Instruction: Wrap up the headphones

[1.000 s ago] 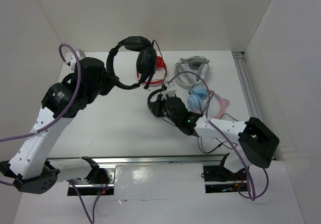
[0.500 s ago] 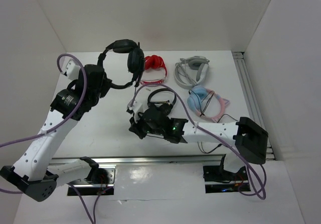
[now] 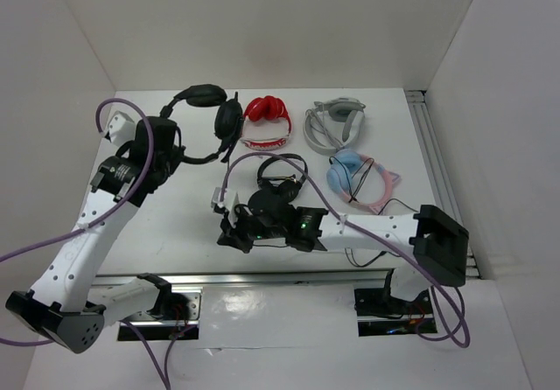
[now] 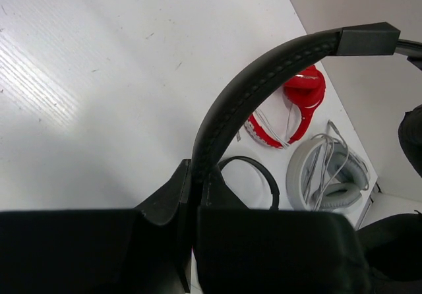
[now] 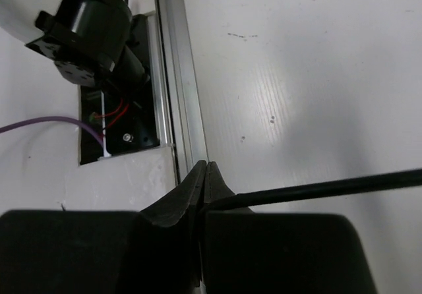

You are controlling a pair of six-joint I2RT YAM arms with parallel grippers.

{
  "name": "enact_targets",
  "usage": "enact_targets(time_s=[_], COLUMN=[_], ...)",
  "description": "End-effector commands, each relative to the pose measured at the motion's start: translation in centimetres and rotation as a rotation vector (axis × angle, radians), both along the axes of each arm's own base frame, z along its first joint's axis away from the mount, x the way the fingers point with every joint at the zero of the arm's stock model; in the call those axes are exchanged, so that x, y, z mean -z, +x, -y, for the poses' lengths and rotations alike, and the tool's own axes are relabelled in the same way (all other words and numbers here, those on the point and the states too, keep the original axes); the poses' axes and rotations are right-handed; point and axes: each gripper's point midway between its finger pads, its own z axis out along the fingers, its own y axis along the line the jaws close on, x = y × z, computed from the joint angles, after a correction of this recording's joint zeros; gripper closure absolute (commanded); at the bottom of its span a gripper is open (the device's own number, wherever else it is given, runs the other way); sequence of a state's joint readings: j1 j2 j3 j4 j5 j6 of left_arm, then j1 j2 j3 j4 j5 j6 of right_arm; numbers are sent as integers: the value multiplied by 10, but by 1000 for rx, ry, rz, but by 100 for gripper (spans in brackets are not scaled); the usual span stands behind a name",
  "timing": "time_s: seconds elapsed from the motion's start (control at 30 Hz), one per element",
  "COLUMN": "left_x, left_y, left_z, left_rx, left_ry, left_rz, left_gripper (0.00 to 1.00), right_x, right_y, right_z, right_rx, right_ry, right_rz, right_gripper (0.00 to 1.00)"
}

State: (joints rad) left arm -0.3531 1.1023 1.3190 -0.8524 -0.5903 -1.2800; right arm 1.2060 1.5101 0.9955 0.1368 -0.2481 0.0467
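Observation:
The large black headphones [image 3: 219, 114] hang above the back left of the table. My left gripper [image 3: 179, 151] is shut on their wide padded headband [image 4: 264, 76], which arcs up from between my fingers in the left wrist view; the left gripper [image 4: 196, 169] shows there at the bottom. My right gripper [image 3: 226, 231] is well above the front middle of the table, close to the rail. In the right wrist view the right gripper [image 5: 206, 165] is shut on the thin black cable [image 5: 330, 187], which runs off to the right.
A red pair [image 3: 267, 119], a grey pair [image 3: 337, 121], a blue and pink cat-ear pair [image 3: 360, 176] and a small black on-ear pair [image 3: 282, 171] lie at the back right. An aluminium rail [image 3: 262, 278] runs along the front edge, another rail [image 3: 433, 154] along the right side.
My left arm has carried the headphones left and lower. My right gripper has moved left and toward the front rail, drawing the cable along.

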Motion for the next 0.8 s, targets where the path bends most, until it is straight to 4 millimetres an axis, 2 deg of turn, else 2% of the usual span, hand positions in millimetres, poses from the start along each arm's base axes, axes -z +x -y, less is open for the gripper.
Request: enact_targets(time_s=[0.0, 0.03, 0.1, 0.23, 0.27, 0.3, 0.47, 0.53, 0.6, 0.63, 0.67, 0.73, 0.77], left_x=[-44, -44, -50, -59, -57, -56, -43, -30, -21, -14, -17, -10, -9], left_y=[14, 14, 9, 8, 9, 9, 11, 9, 9, 8, 6, 2, 1], left_z=[-2, 0, 1, -1, 2, 0, -5, -8, -10, -10, -9, -16, -20], left_rx=[-49, -38, -28, -11, -2, 1, -6, -9, -21, -26, -24, -43, -59], left_ry=[-100, -107, -121, -145, -151, -148, -94, -71, -54, -37, -31, 27, 46], left_rz=[182, 179, 199, 227, 225, 221, 198, 163, 136, 122, 133, 110, 96], left_gripper=[100, 100, 100, 100, 100, 100, 100, 100, 100, 100, 100, 100, 100], right_x=[13, 20, 22, 14, 7, 9, -19, -35, -38, -37, -35, -31, -37], right_y=[-17, -14, -9, -7, -6, -8, -16, -28, -42, -35, -35, -34, -34], right_z=[-17, -18, -27, -37, -40, -41, -51, -54, -57, -58, -59, -58, -57], right_rx=[-93, -79, -71, -85, -85, -96, -161, -237, -321, -312, -312, -319, -319], right_ry=[-41, -57, -54, -32, -16, -23, 25, 58, 68, 61, 49, 18, 23], right_rz=[-9, -9, -4, 8, 15, 7, 10, -7, -39, -33, -39, -36, -33], right_gripper=[100, 100, 100, 100, 100, 100, 100, 100, 100, 100, 100, 100, 100])
